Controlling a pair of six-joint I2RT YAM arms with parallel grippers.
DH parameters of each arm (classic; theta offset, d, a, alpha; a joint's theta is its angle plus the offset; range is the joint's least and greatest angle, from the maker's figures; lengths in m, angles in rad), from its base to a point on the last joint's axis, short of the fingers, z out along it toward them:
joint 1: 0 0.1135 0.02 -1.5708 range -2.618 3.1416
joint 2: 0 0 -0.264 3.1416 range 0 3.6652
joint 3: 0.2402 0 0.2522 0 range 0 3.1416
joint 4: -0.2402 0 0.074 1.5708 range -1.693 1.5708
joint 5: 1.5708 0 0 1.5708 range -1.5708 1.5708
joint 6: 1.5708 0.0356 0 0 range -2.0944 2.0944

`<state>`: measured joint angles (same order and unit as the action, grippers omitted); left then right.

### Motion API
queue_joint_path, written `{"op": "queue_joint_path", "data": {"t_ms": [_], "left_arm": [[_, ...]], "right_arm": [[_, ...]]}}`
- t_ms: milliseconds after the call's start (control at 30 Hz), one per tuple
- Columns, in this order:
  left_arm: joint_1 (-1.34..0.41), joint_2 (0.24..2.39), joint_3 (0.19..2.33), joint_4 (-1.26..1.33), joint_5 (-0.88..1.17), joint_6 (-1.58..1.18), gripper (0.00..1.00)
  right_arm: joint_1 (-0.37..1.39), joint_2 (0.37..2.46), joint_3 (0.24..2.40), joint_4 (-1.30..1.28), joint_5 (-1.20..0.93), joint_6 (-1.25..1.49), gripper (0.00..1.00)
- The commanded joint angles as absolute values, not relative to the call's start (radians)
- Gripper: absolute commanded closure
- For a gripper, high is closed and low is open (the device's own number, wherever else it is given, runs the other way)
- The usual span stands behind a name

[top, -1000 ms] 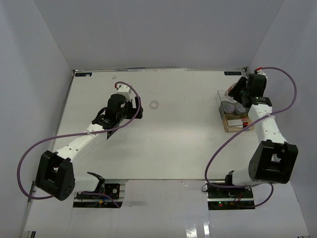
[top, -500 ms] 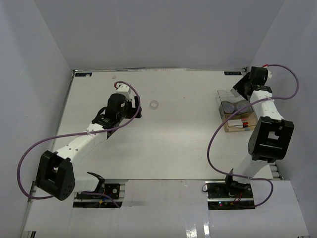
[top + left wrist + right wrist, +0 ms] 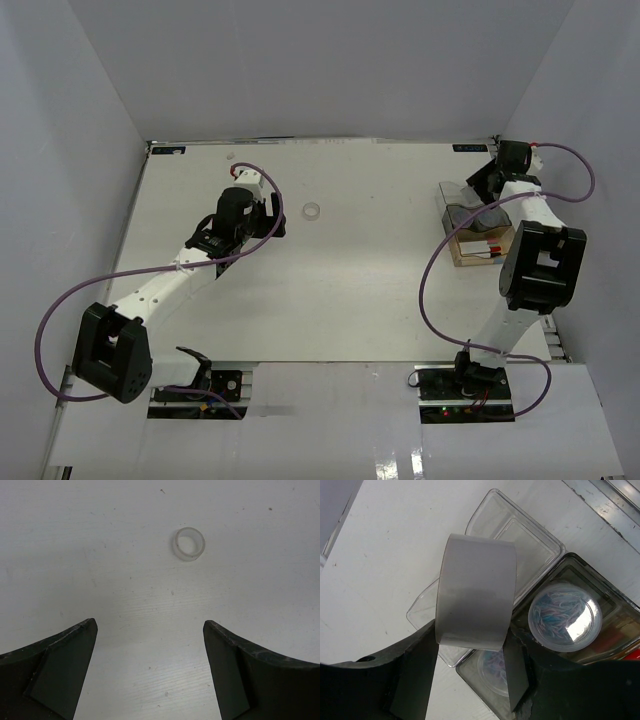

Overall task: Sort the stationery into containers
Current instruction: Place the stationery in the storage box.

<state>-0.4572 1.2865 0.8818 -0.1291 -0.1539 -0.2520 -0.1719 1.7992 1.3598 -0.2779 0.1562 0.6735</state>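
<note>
Overhead, a white worktop (image 3: 350, 300) carries two white robot arms. The left jaws stand wide apart with nothing between them. A small clear ring (image 3: 312, 211) lies flat on the worktop just ahead of them, touching neither finger. The left wrist view shows this ring (image 3: 189, 543) close up on bare surface beyond the two dark fingertips (image 3: 75, 645). It sits roughly in line with the gap, nearer the finger on the right of that view. The right arm is stretched to the far right corner, where the desk organiser (image 3: 470, 255) sits. The right jaws are partly closed on a tape roll (image 3: 475, 590), one finger on each flat side, and the roll's broad band faces the camera. Only the right wrist view shows this grip; from overhead the roll cannot be made out. That wrist view also shows the organiser's clear compartments (image 3: 520, 530) behind the roll. In the grey-tinted part it shows a round clear tub (image 3: 565, 615) of pale blue and pink strands and a second tub (image 3: 492, 667), partly hidden by a finger. The overhead view shows the tan tray section (image 3: 462, 258) with several markers lying in it.
</note>
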Motion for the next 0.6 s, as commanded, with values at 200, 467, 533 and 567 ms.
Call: {"op": "queue_joint_path", "data": {"t_ms": [200,467,533,567], "left_arm": [[-0.449,1.282,0.917,-0.137,-0.133,-0.256,0.02],[-0.449,1.284,0.919,-0.137,-0.129,-0.258,0.02],[-0.448,1.285,0.92,-0.138,-0.126,-0.259,0.02],[-0.448,1.287,0.92,-0.138,-0.124,-0.259,0.02]], "right_arm": [[-0.172,1.835,1.385,-0.215,0.216,0.767,0.56],[-0.176,1.839,1.385,-0.215,0.233,0.804,0.35],[-0.176,1.836,1.387,-0.216,0.232,0.805,0.34],[-0.178,1.832,1.387,-0.216,0.232,0.805,0.33]]}}
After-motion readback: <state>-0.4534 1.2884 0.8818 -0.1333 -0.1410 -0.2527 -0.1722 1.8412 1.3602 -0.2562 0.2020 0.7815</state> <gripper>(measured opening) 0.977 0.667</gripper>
